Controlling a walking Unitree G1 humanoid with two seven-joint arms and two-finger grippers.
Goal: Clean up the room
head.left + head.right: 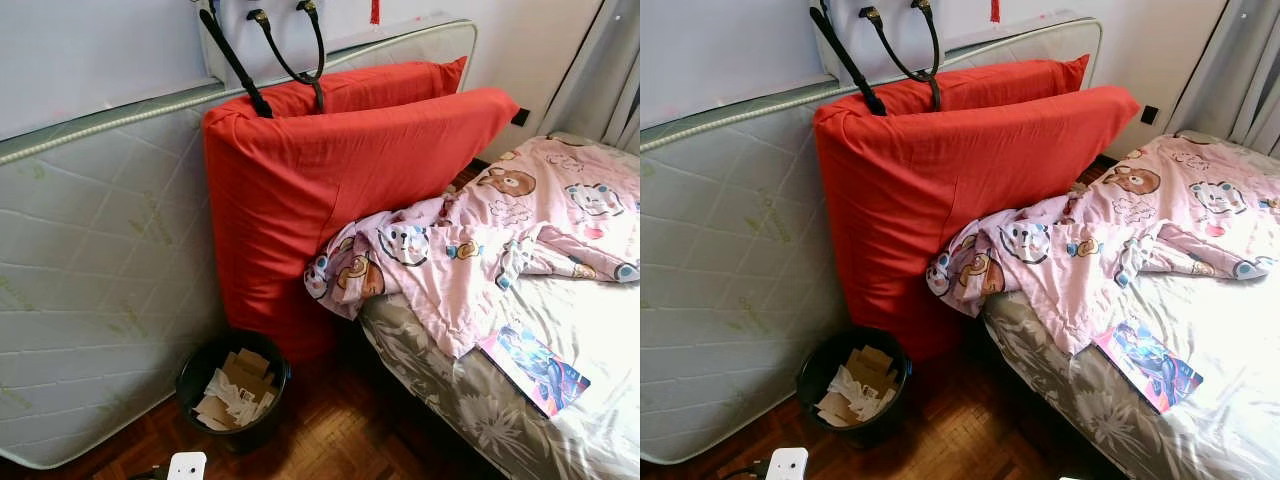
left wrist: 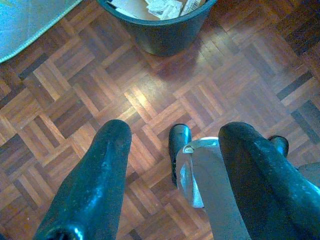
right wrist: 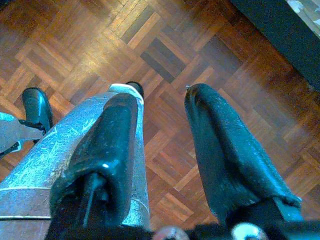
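The robot stood facing a corner where a red-covered mattress (image 1: 340, 190) leaned against a pale quilted mattress (image 1: 90, 270) at the wall, black straps hanging down over them. To the right, a pink cartoon-print blanket (image 1: 480, 240) lay rumpled across the bed (image 1: 470, 400), and a colourful booklet (image 1: 535, 368) sat near the bed's edge. On the parquet floor (image 2: 75, 85) near the robot, a black wastebasket (image 1: 232, 388) already held crumpled paper and cardboard. A white plug adapter (image 1: 186, 466) lay on the floor nearby. The left gripper (image 2: 170, 165) and right gripper (image 3: 162, 150) both hung low over the floor, fingers apart and holding nothing. By my reckoning, tidying had barely started: blanket, booklet and adapter all waited.
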